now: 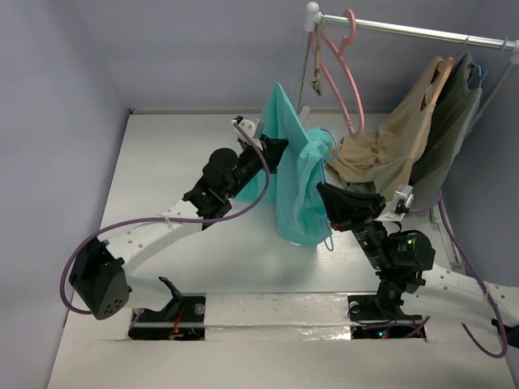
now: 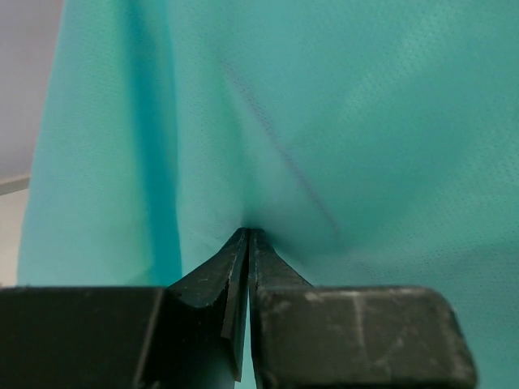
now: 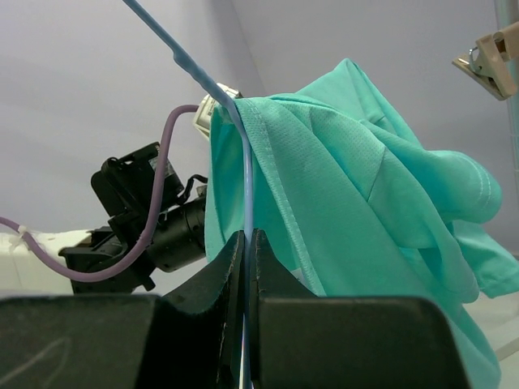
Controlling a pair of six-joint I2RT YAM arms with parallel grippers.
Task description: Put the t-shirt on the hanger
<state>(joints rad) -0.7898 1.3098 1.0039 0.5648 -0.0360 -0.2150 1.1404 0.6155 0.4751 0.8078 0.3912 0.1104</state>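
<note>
The left claw [image 2: 247, 234] pinches t-shirt [image 2: 340, 121]; right claw [image 3: 247, 235] pinches hanger [image 3: 248, 186].

**Nothing Legible Anywhere**

No word, number, label or brand could be read in any of the three views. The t-shirt [image 1: 296, 186] showed plain weave only (even close up), and the hanger [image 3: 247, 186] bore no marking.

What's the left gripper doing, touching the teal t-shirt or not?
Touching. The left wrist view shows the left gripper shut, its tips pinching a fold of the t-shirt, fabric puckering there.
</note>
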